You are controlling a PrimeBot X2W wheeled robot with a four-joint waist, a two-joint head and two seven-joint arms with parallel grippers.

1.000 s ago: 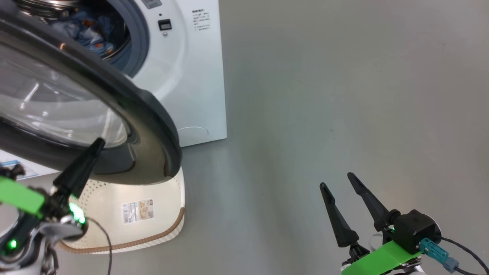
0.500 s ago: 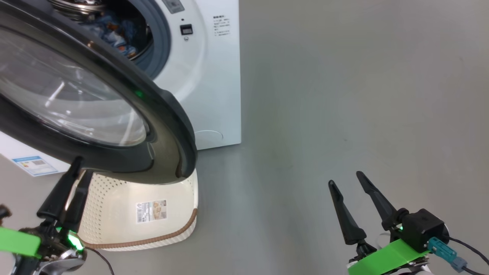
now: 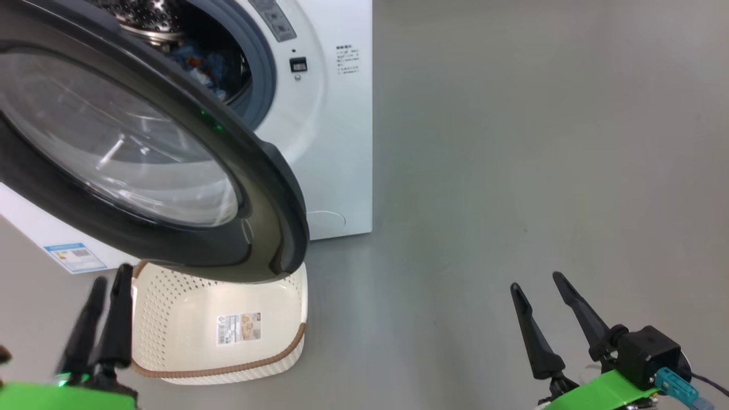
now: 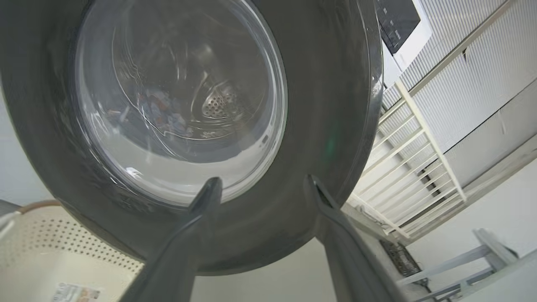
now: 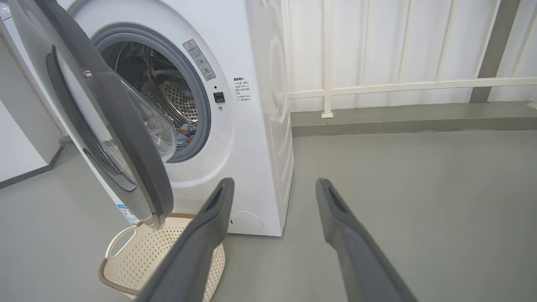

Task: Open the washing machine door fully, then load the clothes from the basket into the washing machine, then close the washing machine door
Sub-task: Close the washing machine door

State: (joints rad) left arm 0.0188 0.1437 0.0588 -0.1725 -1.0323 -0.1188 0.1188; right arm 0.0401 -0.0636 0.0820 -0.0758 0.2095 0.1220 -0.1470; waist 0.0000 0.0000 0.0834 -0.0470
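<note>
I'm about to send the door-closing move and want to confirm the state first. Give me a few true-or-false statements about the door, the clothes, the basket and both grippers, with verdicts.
1. The washing machine door is shut. False: it stands open, swung away from the washing machine.
2. The clothes lie inside the washing machine. True.
3. The basket holds clothes. False: it is empty, and the label on its bottom is bare.
4. The right gripper is open and empty. True.
5. The left gripper clamps the door rim. False: its jaws are apart and hold nothing.
</note>
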